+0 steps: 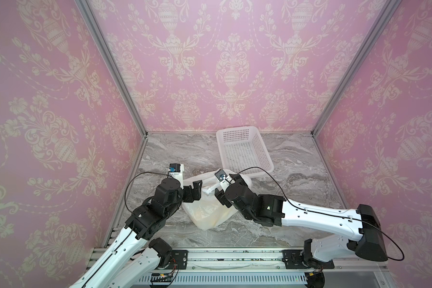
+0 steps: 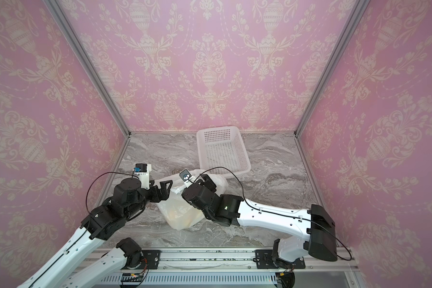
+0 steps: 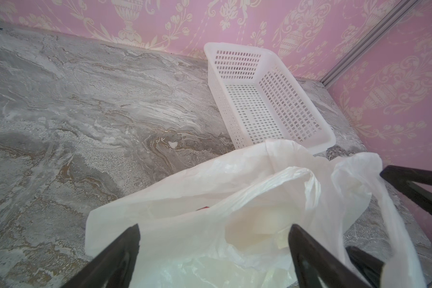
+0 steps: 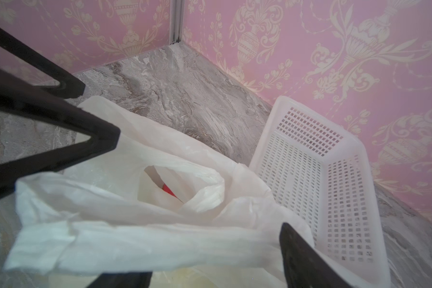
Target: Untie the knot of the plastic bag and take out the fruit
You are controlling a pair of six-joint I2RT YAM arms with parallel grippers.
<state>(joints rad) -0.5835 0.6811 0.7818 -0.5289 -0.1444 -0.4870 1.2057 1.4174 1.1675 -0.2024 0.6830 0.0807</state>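
fruit (image 4: 168,190) shows red inside the plastic bag (image 1: 207,212), on the bench (image 1: 297,192) between my arms; left fingers (image 3: 120,254) gape empty at its left, right fingers (image 4: 302,256) straddle a handle (image 4: 135,239), nearer, not yet clenched.

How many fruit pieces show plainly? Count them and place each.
1: a red piece inside the plastic bag, seen through a gap in its folds. Yellowish shapes show through the bag's wall, too blurred to count, so more fruit may be hidden.
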